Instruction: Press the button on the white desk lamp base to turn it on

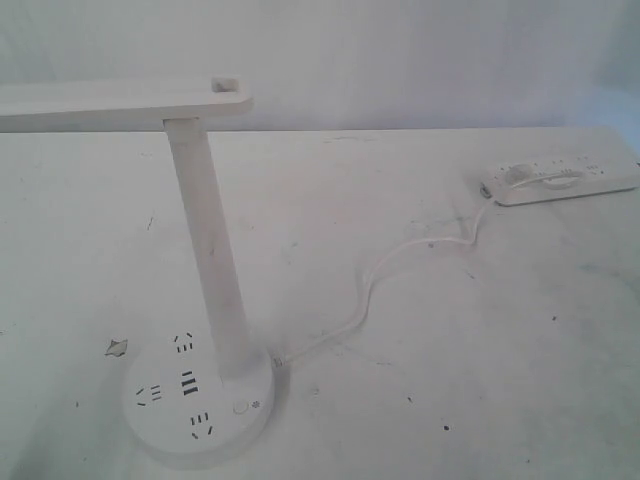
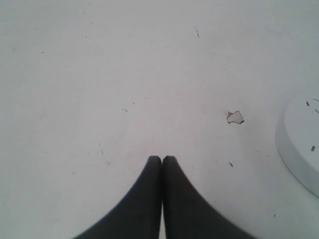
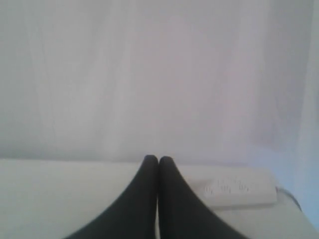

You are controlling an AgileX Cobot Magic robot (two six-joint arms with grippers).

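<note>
The white desk lamp base (image 1: 172,432) is a round flat disc with dark socket slots at the front left of the table, bearing a tall white post (image 1: 208,250). Its small round button (image 1: 240,407) lies on the disc's right side. Neither gripper appears in the exterior view. My left gripper (image 2: 162,158) is shut and empty above bare table, with the rim of the lamp base (image 2: 299,144) off to one side. My right gripper (image 3: 158,159) is shut and empty, facing the back wall, the power strip (image 3: 239,191) beyond it.
A long white power strip (image 1: 560,181) lies at the table's back right, joined to the lamp base by a white cord (image 1: 385,270). The lamp's flat head (image 1: 120,102) overhangs the back left. A small chipped patch (image 1: 117,348) marks the table beside the base.
</note>
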